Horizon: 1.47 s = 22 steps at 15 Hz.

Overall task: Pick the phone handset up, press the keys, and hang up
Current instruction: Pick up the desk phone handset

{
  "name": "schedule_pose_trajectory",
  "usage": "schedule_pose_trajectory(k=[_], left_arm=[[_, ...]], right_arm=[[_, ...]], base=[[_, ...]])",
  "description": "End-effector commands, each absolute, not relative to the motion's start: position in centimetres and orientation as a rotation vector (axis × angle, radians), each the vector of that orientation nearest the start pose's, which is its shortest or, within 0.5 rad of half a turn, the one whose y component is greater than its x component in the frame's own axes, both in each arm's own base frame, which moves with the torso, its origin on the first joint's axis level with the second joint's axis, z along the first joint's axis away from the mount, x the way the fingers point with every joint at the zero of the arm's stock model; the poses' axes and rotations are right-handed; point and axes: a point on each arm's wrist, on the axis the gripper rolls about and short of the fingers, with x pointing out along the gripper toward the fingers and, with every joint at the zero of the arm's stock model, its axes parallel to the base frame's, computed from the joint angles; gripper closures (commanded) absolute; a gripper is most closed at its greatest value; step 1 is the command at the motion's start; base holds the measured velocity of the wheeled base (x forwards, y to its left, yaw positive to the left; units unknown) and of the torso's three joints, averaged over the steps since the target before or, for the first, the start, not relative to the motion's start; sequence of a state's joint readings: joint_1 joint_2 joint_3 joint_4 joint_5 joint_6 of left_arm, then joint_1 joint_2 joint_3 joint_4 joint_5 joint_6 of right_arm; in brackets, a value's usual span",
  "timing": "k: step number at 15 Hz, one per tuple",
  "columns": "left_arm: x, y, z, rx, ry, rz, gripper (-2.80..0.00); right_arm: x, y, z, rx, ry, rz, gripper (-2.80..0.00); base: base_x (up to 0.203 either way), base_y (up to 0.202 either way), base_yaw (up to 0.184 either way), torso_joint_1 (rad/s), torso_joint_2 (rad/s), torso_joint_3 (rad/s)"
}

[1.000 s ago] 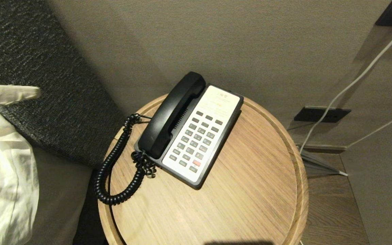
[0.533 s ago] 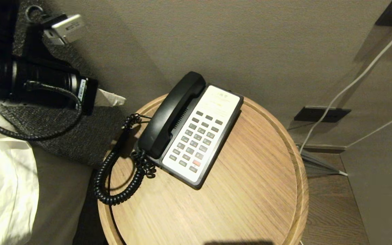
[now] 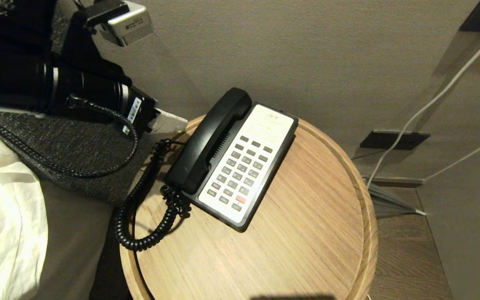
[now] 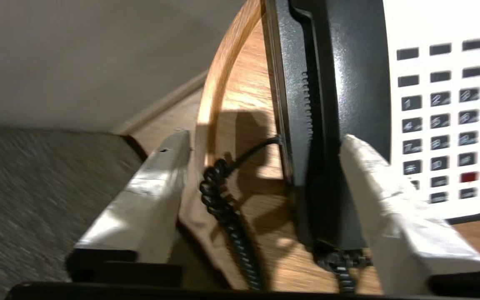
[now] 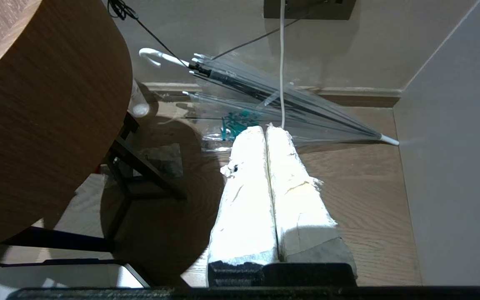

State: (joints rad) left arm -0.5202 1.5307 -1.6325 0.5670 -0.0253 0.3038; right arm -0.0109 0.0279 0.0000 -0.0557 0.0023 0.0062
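Black phone handset (image 4: 340, 104) cradled, near spread left tool (image 4: 265, 141).

A hotel bedroom: corded phone (image 3: 240, 166) on round bedside table (image 3: 306, 250) beside bed (image 3: 6, 216).

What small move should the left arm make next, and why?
Probably it should go right and down until the handset lies between the fingers. In the left wrist view the left tool is open and still short of the handset, which lies in the cradle on the table; one finger is in front of it, the other outside the table rim. The right tool is shut, low beside the table.
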Motion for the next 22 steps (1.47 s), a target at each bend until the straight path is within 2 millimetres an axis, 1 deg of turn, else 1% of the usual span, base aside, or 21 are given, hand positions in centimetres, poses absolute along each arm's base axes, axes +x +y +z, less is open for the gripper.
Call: schedule_pose_trajectory(k=[1,3,5,8,9,16,22], left_arm=[[21.2,-13.1,34.5,0.447,0.367,-0.627,-2.80],[20.8,-14.0,34.2,0.463,0.379,-0.653,-2.80],[21.1,-14.5,33.8,0.452,0.408,-0.661,-2.80],[21.0,-15.6,33.8,0.351,0.444,-0.669,-2.80],[21.2,-15.8,33.7,0.344,0.451,-0.667,-2.80],[22.6,-16.8,32.5,0.354,0.488,-0.666,-2.80],[22.9,-17.0,32.1,0.361,0.500,-0.666,-2.80]], right_arm=[[-1.9,0.0,7.6,0.006,-0.009,-0.008,0.00],[-1.9,0.0,7.6,0.006,-0.009,-0.008,0.00],[-1.9,0.0,7.6,0.006,-0.009,-0.008,0.00],[-1.9,0.0,7.6,0.006,-0.009,-0.008,0.00],[-1.9,0.0,7.6,0.006,-0.009,-0.008,0.00],[-1.9,0.0,7.6,0.006,-0.009,-0.008,0.00],[-1.9,0.0,7.6,0.006,-0.009,-0.008,0.00]], base=[[0.000,0.000,0.000,0.000,0.00,0.000],[0.000,0.000,0.000,0.000,0.00,0.000],[0.000,0.000,0.000,0.000,0.00,0.000],[0.000,0.000,0.000,0.000,0.00,0.000],[0.000,0.000,0.000,0.000,0.00,0.000],[0.000,0.000,0.000,0.000,0.00,0.000],[0.000,0.000,0.000,0.000,0.00,0.000]])
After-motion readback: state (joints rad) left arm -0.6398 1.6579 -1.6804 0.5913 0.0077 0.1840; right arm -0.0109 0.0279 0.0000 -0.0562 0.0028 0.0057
